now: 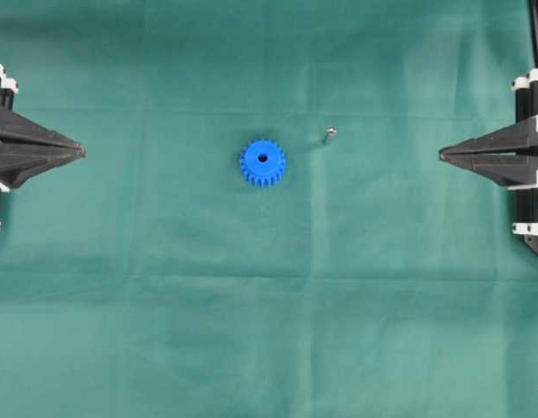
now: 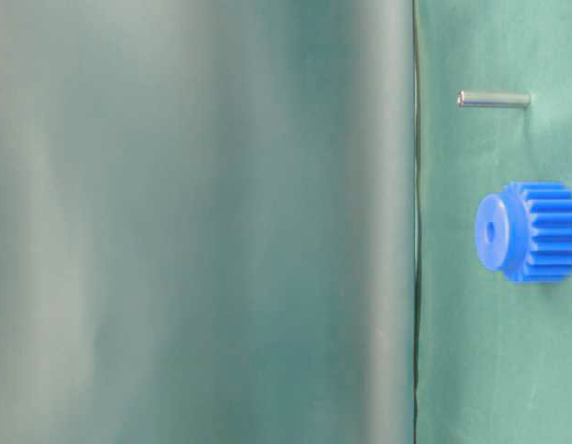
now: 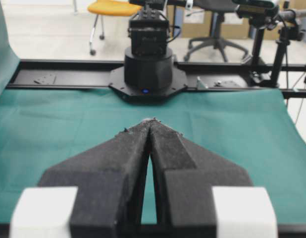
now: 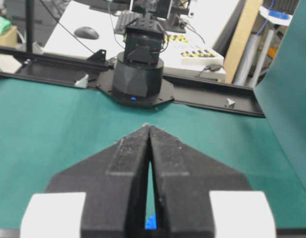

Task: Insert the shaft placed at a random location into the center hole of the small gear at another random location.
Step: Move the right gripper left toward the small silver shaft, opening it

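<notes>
The small gear (image 1: 263, 163), bright blue with a dark center hole (image 1: 263, 158), lies on the green cloth near the middle. The shaft (image 1: 330, 134), a tiny silvery pin, stands on the cloth a little to the gear's right and further back. In the table-level view the gear (image 2: 531, 231) and shaft (image 2: 494, 99) sit apart. My left gripper (image 1: 82, 151) is shut and empty at the far left edge. My right gripper (image 1: 441, 155) is shut and empty at the far right. In the right wrist view a sliver of the blue gear (image 4: 151, 221) shows between the shut fingers (image 4: 128, 163).
Green cloth (image 1: 269, 305) covers the table. The opposite arm's black base (image 3: 148, 74) and a black rail stand at the far edge in the left wrist view, likewise in the right wrist view (image 4: 138, 77). A hanging cloth fold (image 2: 203, 222) fills most of the table-level view.
</notes>
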